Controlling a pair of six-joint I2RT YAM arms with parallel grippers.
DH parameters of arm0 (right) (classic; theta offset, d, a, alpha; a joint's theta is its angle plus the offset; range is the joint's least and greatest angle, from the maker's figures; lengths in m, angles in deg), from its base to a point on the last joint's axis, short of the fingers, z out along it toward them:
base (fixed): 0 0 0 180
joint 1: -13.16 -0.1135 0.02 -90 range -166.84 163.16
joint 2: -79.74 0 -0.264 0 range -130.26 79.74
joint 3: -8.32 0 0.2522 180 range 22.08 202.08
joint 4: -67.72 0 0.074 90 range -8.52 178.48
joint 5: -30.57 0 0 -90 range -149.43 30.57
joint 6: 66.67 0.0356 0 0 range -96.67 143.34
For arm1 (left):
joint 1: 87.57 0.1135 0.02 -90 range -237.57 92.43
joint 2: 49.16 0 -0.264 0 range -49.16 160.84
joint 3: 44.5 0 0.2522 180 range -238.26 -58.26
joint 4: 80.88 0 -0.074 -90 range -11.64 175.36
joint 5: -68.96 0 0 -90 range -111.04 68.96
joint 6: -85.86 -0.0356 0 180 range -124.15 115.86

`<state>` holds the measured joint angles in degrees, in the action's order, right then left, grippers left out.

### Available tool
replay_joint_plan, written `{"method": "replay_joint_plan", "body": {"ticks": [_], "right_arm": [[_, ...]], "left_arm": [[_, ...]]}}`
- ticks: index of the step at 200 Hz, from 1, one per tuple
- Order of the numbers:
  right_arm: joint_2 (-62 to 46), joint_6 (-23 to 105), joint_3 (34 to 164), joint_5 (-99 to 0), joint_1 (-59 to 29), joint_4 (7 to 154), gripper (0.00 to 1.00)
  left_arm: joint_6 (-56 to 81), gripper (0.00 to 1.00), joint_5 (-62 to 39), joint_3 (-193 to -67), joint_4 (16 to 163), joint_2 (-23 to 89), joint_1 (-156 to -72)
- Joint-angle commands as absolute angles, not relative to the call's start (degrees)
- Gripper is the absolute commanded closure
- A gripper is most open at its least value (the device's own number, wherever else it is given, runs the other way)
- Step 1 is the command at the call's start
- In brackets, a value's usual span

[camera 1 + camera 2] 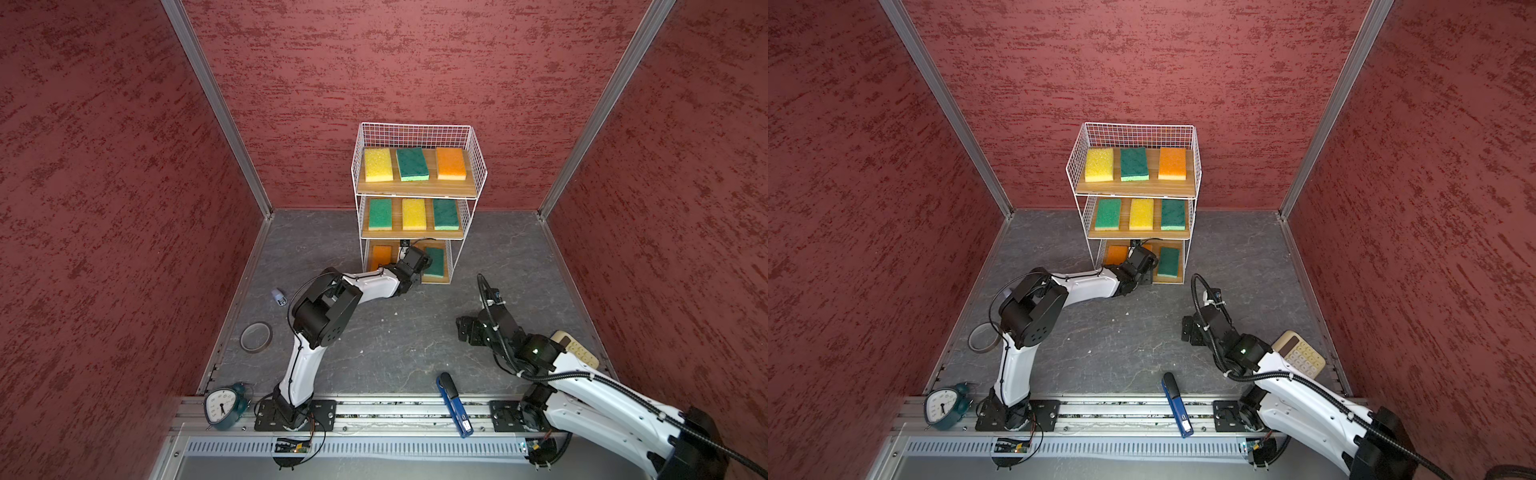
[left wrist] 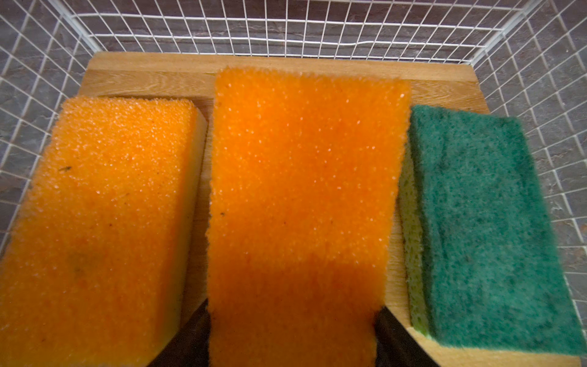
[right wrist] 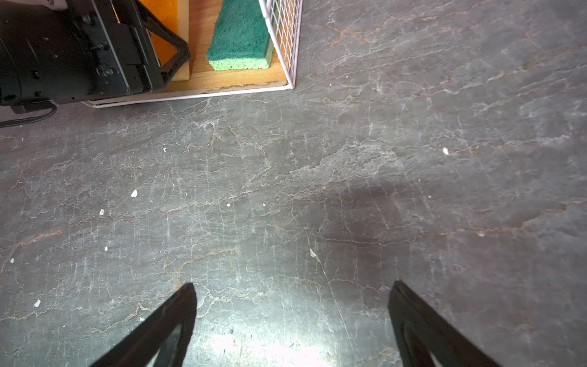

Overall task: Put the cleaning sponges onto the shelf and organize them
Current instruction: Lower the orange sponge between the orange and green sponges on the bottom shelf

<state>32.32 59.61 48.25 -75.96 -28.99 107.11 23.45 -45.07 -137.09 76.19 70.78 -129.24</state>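
Top views look down; close wrist views share the shelf (image 2: 143, 73).

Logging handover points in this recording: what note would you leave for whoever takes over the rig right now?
Left gripper: shut on the held orange sponge, inside the shelf at its bottom tier, between the placed orange sponge and a green sponge.
Right gripper: open, empty, above bare table.
Done: top tier and middle tier hold three sponges each; the bottom holds two.
To do: set down and release the ninth, then withdraw.
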Motion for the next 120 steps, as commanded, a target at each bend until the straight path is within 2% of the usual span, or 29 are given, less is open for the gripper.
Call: {"method": "replay_joint_plan", "body": {"ticks": [1,120], "right_arm": [[33.03,60.56,47.48,-75.44,-28.68,107.15,0.05],[32.81,61.56,48.01,-75.42,-28.70,107.94,0.05]], "left_arm": [[23.98,0.34,-44.41,-138.84,75.19,72.12,-128.75],[24.16,0.33,-43.19,-140.45,74.08,73.45,-128.26]]}}
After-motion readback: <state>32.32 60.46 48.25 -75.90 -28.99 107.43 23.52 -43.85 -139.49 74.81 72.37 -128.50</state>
